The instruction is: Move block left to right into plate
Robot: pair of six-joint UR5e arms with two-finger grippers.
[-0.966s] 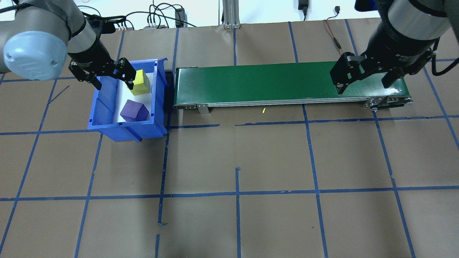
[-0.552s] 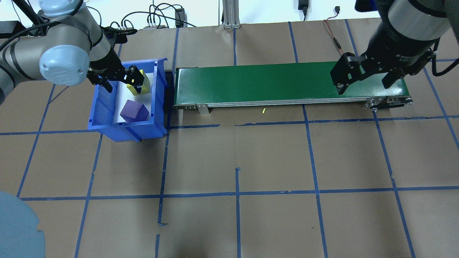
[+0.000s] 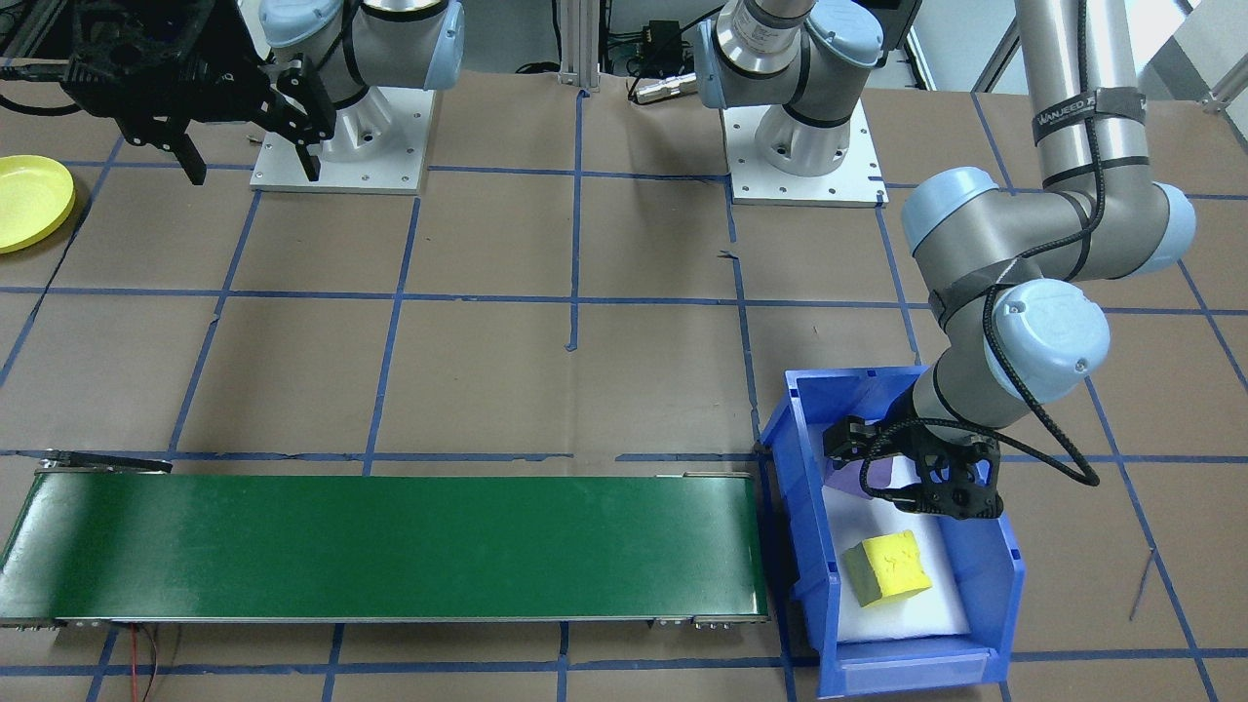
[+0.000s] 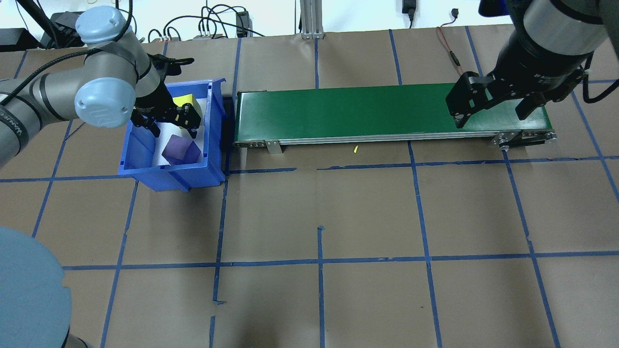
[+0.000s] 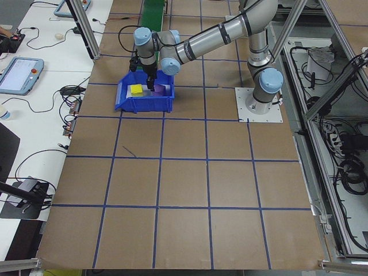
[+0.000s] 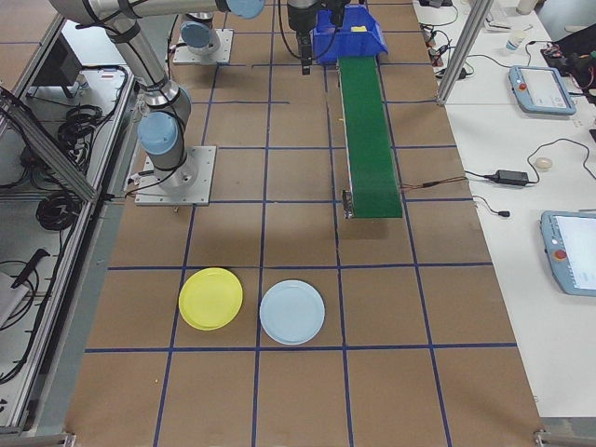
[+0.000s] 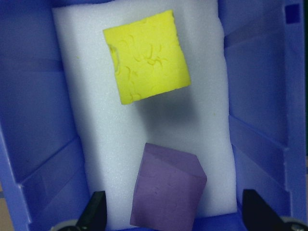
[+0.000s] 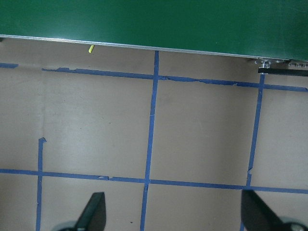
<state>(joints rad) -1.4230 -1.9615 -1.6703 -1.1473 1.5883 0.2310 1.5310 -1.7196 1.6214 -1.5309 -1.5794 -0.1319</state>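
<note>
Here the left gripper (image 7: 173,216) hangs inside the blue bin (image 4: 145,166) with jaws spread wide, the purple foam cube (image 7: 166,191) between its fingertips but apart from both, the yellow foam cube (image 7: 147,57) farther ahead on the white foam liner (image 7: 96,120). The right gripper (image 4: 488,104), jaws also apart and empty, hovers over the table beside the green conveyor belt, while the yellow plate (image 6: 210,298) lies well away from both, beside a pale blue plate (image 6: 291,312).

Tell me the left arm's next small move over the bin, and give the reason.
Probably lower straight down and close on the purple block. The left gripper is open inside the blue bin, and its wrist view shows that block between the jaws, nothing held. The yellow block lies farther along the foam.
</note>
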